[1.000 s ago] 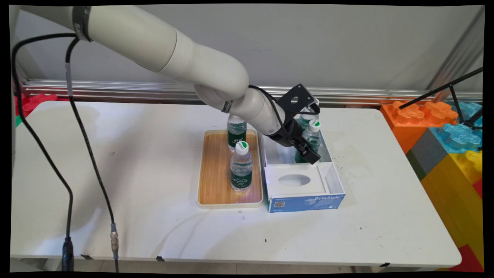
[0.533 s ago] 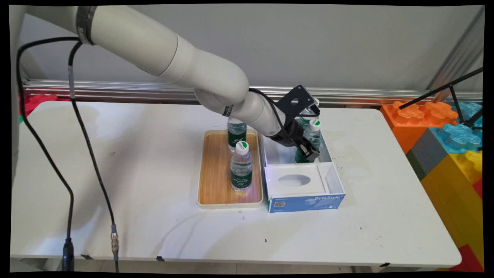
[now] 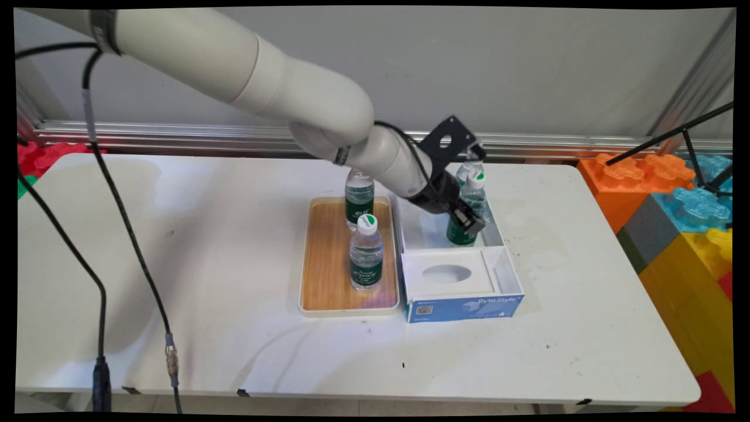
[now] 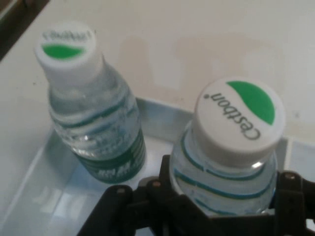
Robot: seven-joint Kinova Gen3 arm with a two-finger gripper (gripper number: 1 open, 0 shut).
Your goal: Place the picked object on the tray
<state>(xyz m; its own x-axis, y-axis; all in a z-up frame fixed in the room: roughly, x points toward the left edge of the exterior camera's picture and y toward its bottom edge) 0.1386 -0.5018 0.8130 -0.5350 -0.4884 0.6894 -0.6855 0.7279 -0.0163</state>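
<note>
gripper [image 3: 470, 221] is clamped round the near water bottle [image 4: 231, 152] in the blue box [image 3: 463, 306], and any tilt could knock the second bottle [image 4: 91, 123] beside it.

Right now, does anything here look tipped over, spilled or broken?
No: the bottle between the gripper's fingers stands upright in the blue-and-white box. The other bottles stand upright and capped; no spill shows.
</note>
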